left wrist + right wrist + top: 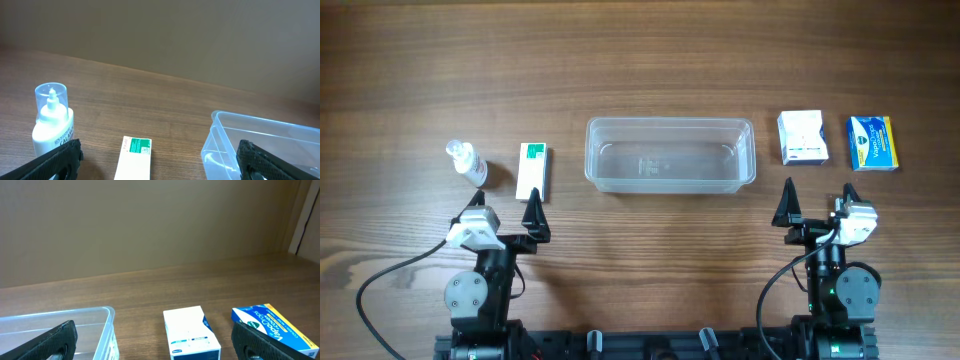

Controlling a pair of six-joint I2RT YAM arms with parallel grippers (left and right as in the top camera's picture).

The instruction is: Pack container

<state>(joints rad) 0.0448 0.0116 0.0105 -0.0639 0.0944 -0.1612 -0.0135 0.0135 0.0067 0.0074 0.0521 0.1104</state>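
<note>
The clear plastic container (669, 155) stands empty at the table's middle; it also shows in the left wrist view (260, 145) and the right wrist view (55, 330). A white-and-green box (532, 170) (134, 159) and a small white bottle with a clear cap (467, 162) (51, 125) lie left of it. A white box (801, 137) (191, 332) and a blue-and-yellow box (872, 142) (272, 325) lie right of it. My left gripper (507, 215) (157, 167) is open and empty, near the white-and-green box. My right gripper (817, 208) (155, 345) is open and empty, near the white box.
The wooden table (650, 60) extends far behind the objects. A plain brown wall (150, 225) stands beyond the table's far edge. Both arm bases sit at the table's front edge, with cables trailing to the left.
</note>
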